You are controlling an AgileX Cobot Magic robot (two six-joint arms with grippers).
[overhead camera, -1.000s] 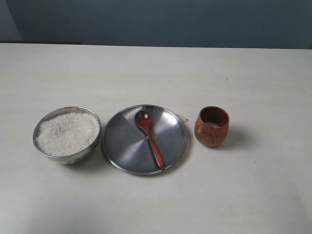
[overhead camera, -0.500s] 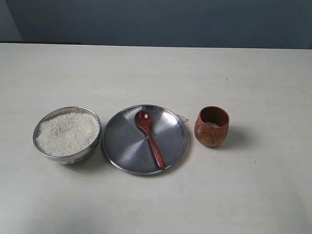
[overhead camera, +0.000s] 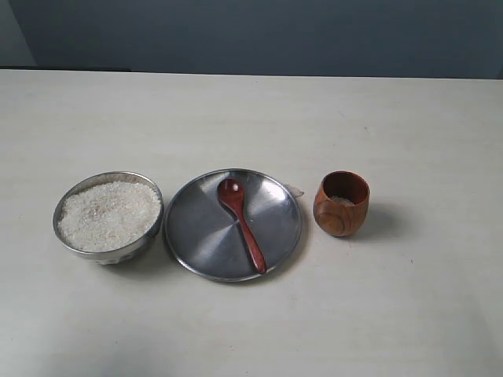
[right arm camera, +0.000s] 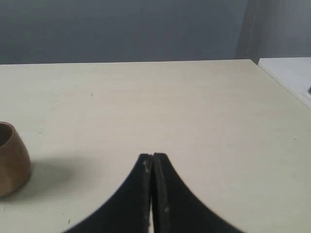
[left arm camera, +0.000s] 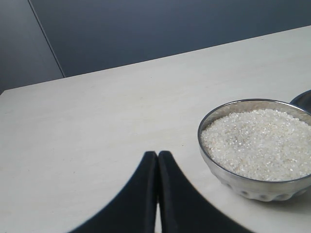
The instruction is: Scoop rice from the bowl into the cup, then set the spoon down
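Note:
The steel bowl at the left holds white rice nearly to its rim. A reddish-brown wooden spoon lies on the flat steel plate in the middle, its small oval end toward the back. The wooden cup stands to the right of the plate with a little rice inside. Neither gripper shows in the exterior view. My left gripper is shut and empty, a short way from the bowl of rice. My right gripper is shut and empty, apart from the cup.
A small pale scrap lies by the plate's far right rim. The pale table ends at a dark wall behind. In the right wrist view the table's corner and a white surface beyond it show.

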